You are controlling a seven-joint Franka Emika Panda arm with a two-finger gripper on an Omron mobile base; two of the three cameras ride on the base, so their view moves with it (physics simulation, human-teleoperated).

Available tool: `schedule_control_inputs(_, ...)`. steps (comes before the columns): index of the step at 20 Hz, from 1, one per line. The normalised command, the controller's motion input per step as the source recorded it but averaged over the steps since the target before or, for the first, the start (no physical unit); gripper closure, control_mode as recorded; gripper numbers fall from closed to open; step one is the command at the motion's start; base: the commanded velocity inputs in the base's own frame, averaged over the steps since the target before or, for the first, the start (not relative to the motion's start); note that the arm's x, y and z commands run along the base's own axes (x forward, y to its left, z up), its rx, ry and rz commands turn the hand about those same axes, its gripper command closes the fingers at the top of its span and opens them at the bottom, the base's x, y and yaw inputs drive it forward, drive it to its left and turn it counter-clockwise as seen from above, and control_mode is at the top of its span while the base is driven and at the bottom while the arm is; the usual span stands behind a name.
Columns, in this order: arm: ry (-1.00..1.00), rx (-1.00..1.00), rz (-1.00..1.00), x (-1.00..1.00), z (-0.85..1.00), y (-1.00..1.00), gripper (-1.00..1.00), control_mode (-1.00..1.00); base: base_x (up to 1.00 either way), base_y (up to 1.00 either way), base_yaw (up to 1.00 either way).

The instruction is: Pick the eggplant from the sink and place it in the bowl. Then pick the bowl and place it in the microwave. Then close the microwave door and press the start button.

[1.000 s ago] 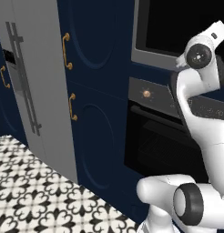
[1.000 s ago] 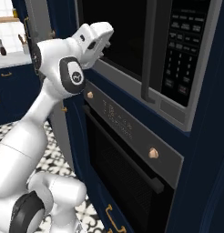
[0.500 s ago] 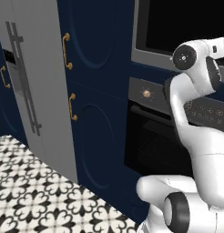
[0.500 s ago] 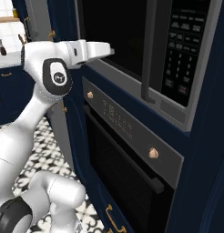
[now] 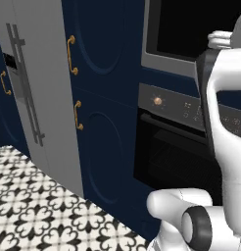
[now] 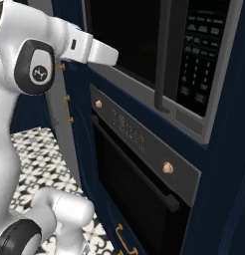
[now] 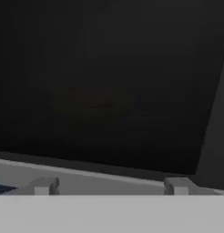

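The microwave (image 6: 194, 64) is set in navy cabinetry, with its keypad at the right. The microwave door (image 6: 125, 35) lies flush with the front, its vertical handle (image 6: 163, 55) beside the keypad. My gripper (image 6: 112, 54) is in front of the door, short of the grey frame. In the hand view my gripper (image 7: 109, 186) is open with nothing between its fingertips (image 7: 43, 186), facing the black glass (image 7: 109, 82). A faint brownish shape shows dimly behind the glass. The eggplant, the bowl and the sink are out of view.
A black oven (image 6: 139, 199) with copper knobs (image 6: 168, 167) sits right under the microwave. To the left are navy cabinet doors (image 5: 100, 73) with gold handles and a tall grey fridge (image 5: 36, 73). Patterned floor tiles (image 5: 39, 215) lie below.
The arm has swung round and its elbow has turned. The hand has levelled out in front of the microwave door. The base has not moved.
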Motion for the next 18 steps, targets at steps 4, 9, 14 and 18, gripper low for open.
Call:
schedule_control_inputs(4, -0.30, 0.07, -0.03, -0.83, 0.00, 0.00, 1.00, -1.00, 0.00, 0.00, 0.00)
schedule_control_inputs(9, -0.06, -0.03, -0.01, -0.72, 0.00, 0.00, 1.00, -1.00, 0.00, 0.00, 0.00)
schedule_control_inputs(14, -0.07, -0.09, 0.00, -0.65, -0.11, 0.00, 1.00, -1.00, 0.00, 0.00, 0.00)
schedule_control_inputs(18, 0.00, -0.09, 0.00, -0.38, -0.05, 0.06, 1.00, -1.00, 0.00, 0.00, 0.00)
